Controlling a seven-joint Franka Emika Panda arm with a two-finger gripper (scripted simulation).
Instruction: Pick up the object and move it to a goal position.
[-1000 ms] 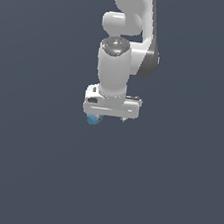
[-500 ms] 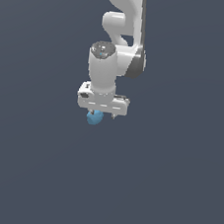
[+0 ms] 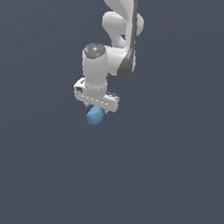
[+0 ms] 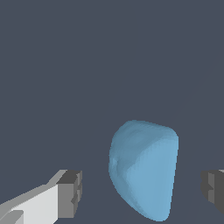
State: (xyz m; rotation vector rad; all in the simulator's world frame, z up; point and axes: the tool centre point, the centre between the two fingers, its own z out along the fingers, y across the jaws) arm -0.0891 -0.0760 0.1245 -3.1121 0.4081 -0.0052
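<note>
Light-blue faceted object (image 3: pixel 95 116) (image 4: pixel 143 168), directly below the white claw (image 3: pixel 95 108) (image 4: pixel 140 192) in the exterior view. In the wrist view it lies between the two grey pads (image 4: pixel 71 194), a visible gap on either side: the claw is spread apart, touching nothing. Plain dark grey worktop (image 3: pixel 175 181) surrounds it.

The object (image 4: pixel 144 168) looks matt, like soft plastic or clay, light blue, with small flat facets and no shine. The gripper (image 3: pixel 96 101) has a smooth white shell, like painted plastic, slightly glossy. Its finger pads (image 4: pixel 71 193) are dull grey and show fine ridges. The arm (image 3: pixel 119 30) is the same smooth white, with dark grey parts at the joint. The background surface (image 3: pixel 177 166) is plain matt grey-blue.
</note>
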